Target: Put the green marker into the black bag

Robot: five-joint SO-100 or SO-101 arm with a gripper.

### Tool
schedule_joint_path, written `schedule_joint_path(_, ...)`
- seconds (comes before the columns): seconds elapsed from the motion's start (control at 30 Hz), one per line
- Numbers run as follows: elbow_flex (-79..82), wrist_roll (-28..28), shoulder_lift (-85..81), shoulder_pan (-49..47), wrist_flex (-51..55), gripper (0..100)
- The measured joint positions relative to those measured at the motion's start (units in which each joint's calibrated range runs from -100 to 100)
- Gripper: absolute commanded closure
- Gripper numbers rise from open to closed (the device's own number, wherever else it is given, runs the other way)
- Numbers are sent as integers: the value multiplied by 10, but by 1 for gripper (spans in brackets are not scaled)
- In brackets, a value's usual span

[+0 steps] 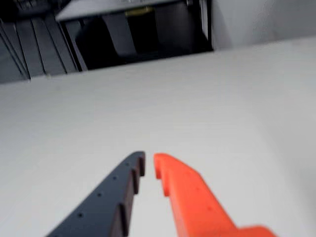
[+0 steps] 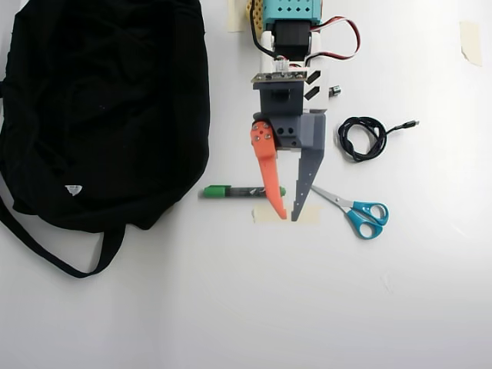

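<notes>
Green-capped marker lay untouched while the gripper hung above it, the pick-up not yet begun.

Seen from overhead, the green marker (image 2: 242, 191) lay flat on the white table (image 2: 307, 307), crosswise, just right of the black bag (image 2: 108, 108) that sprawled over the far-left part of the scene. The gripper (image 2: 290, 217) stood over the marker's right end, its orange finger (image 2: 269, 173) crossing the barrel, its grey finger (image 2: 306, 173) to the right, beside the teal-handled scissors (image 2: 357, 211). Jaws were fully shut and clasped nothing; the wrist view showed just bare table past the gripper (image 1: 149, 165). A coiled black cable (image 2: 363, 138) lay farther right. By my judgement the approach was in hand: next called for open jaws, a descent astride the barrel, then a carry left to the bag.
</notes>
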Motion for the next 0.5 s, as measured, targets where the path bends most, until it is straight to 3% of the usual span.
schedule_joint_path(0.5,-13,0,0,0,190,98)
